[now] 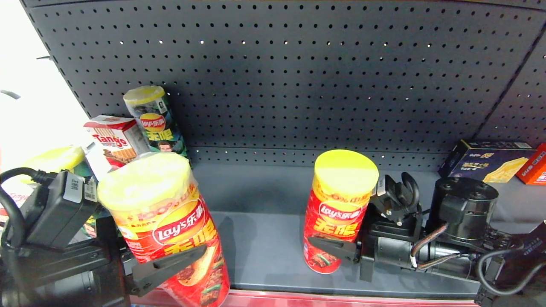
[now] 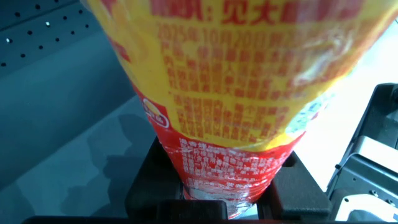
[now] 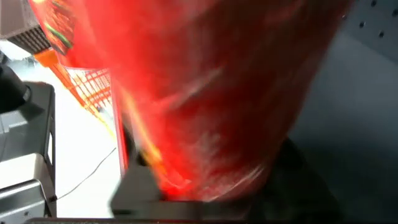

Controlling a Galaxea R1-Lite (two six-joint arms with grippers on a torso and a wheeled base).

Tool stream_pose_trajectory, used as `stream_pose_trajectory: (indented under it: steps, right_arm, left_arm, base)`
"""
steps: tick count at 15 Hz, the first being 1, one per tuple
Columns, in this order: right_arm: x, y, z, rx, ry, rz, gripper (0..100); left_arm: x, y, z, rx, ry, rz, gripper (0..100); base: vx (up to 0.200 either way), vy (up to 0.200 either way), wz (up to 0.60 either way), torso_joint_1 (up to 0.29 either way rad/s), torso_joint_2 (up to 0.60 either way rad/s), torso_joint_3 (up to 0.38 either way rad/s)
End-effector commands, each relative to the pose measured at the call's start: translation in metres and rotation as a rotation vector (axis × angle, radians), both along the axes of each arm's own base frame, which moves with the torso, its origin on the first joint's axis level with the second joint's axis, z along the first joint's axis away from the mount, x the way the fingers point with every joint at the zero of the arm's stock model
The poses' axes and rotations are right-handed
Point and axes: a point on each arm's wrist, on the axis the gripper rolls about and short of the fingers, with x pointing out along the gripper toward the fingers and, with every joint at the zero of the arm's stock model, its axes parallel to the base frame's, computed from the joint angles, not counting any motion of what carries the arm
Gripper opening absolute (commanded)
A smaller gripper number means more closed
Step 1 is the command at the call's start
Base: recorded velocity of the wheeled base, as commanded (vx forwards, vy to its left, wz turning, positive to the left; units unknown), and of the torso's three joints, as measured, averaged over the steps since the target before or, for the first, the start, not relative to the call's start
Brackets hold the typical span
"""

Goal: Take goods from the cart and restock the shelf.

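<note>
Of two red chip cans with yellow lids, one is held and the other stands on the dark shelf board [image 1: 264,238]. My left gripper [image 1: 170,266] is shut on the tilted left chip can [image 1: 170,226] at the shelf's front left; its printed side [image 2: 236,112] fills the left wrist view. My right gripper [image 1: 337,249] is opening around the upright right chip can [image 1: 337,213], whose base rests on the shelf middle. This can [image 3: 205,93] appears as a red blur in the right wrist view.
A green chip can [image 1: 153,119] and a red-white wafer box [image 1: 113,140] stand at the back left against the pegboard [image 1: 298,64]. Dark blue [image 1: 490,162] and orange [image 1: 533,170] boxes lie at the back right. A red shelf edge strip [image 1: 341,298] runs along the front.
</note>
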Motion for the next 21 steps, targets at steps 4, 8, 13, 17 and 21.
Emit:
stream_pose_trajectory:
  steps: [4,8,13,17,21]
  right_arm:
    - [-0.014,-0.012,0.010,0.021,-0.051,-0.054,100]
    - [-0.056,-0.045,0.036,0.088,-0.136,-0.080,100]
    - [-0.115,-0.125,0.068,0.154,-0.287,-0.396,100]
    - [-0.180,-0.159,0.049,0.146,-0.260,-0.698,100]
    - [-0.236,-0.180,0.005,0.157,-0.220,-0.940,100]
  left_arm:
    - [0.001,-0.001,-0.001,0.003,0.003,-0.003,0]
    - [0.000,-0.001,-0.001,0.002,0.003,-0.006,0]
    - [-0.001,-0.001,-0.001,0.001,0.000,-0.008,0]
    - [0.000,-0.001,0.003,-0.007,-0.015,-0.008,0]
    - [-0.003,0.000,-0.004,0.004,0.001,-0.013,0]
  base:
    - [0.000,0.000,0.00,0.000,0.00,0.000]
    - [0.000,0.000,0.00,0.000,0.00,0.000]
    - [0.000,0.000,0.00,0.000,0.00,0.000]
    - [0.000,0.000,0.00,0.000,0.00,0.000]
    - [0.000,0.000,0.00,0.000,0.00,0.000]
